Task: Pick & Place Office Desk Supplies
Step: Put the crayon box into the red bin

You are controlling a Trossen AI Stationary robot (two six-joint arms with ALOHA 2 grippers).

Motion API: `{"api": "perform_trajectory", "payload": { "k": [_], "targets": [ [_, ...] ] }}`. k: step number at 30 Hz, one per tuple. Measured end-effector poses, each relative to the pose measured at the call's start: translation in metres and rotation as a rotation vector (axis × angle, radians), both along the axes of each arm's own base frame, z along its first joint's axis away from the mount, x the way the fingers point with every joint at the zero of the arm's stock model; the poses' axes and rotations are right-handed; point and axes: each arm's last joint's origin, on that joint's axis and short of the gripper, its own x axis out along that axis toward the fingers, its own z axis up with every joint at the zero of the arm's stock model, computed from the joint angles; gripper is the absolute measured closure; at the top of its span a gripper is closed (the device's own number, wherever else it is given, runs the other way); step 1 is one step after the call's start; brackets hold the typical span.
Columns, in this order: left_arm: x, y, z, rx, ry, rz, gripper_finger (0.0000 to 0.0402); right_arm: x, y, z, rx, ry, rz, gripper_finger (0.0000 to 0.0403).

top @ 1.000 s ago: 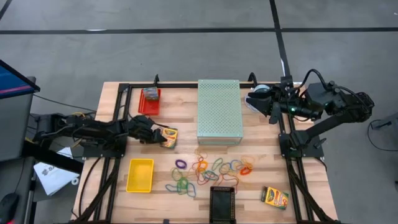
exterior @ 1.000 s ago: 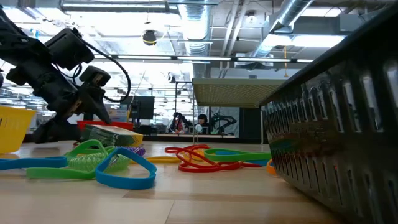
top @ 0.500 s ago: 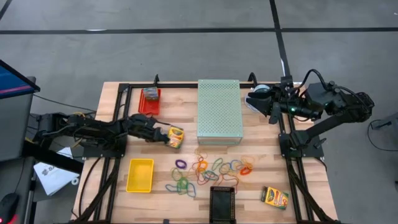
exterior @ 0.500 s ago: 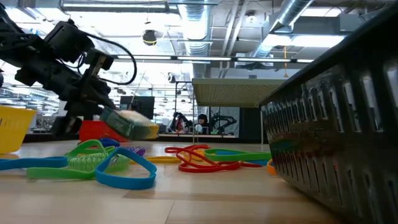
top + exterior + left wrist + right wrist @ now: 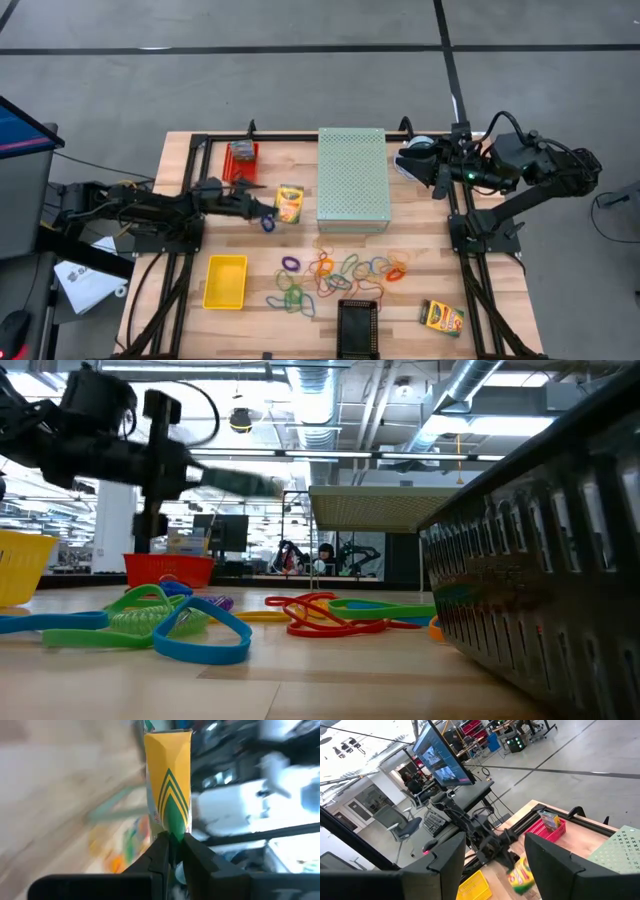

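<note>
A yellow-and-green crayon box [image 5: 289,203] hangs above the table left of the pale green perforated box, with my left gripper [image 5: 268,208] shut on it; the low view shows it as a blurred bar [image 5: 240,483] well above the wood. Coloured rubber bands [image 5: 340,272] lie flat in the table's near middle. A second crayon box [image 5: 441,317] lies flat at the near right, and a third sits in the red basket [image 5: 241,162]. My right gripper [image 5: 425,160] waits open at the far right, nothing between its fingers [image 5: 442,865]. My left gripper pinches the crayon box by its end nearest the arm [image 5: 172,831], between its two fingers. The fingers come about level from the table's left and lie along the box. The box sticks out beyond the fingertips toward the table's right, lifted clear of the table.
The pale green perforated box [image 5: 353,178] stands at the far middle, just right of the held box. A yellow bin [image 5: 225,281] is at the near left, a black mesh basket [image 5: 359,327] at the near edge. A blue band [image 5: 268,224] lies under the left gripper.
My left gripper has shut on the crayon box that lay on the table and has lifted it clear, rising and moving toward the table's right and far edge. The box has turned in the hold from lying on the wood to sticking out about level.
</note>
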Motion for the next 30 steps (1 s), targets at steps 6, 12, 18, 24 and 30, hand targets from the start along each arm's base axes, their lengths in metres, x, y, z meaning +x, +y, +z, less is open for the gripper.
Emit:
{"api": "perform_trajectory", "payload": {
  "k": [6,12,18,24,30],
  "targets": [
    [-0.006,0.003,0.023,0.121,-0.173,0.153,0.0372,0.0,0.0,0.0,0.0,0.0,0.0,0.0202],
    [-0.016,0.007,0.036,0.265,-0.23,0.34,0.0373,0.0,0.0,0.0,-0.001,0.003,0.0,0.0202],
    [-0.026,0.017,0.044,0.42,-0.207,0.521,0.0375,0.0,0.0,-0.001,0.003,0.012,-0.001,0.0202],
    [-0.023,0.029,0.07,0.646,-0.061,0.663,0.0375,0.0,0.0,-0.001,0.011,0.009,-0.002,0.0202],
    [-0.017,0.037,0.11,0.868,0.385,0.618,0.0375,0.0,0.0,-0.001,0.012,0.009,-0.002,0.0202]
  ]
}}
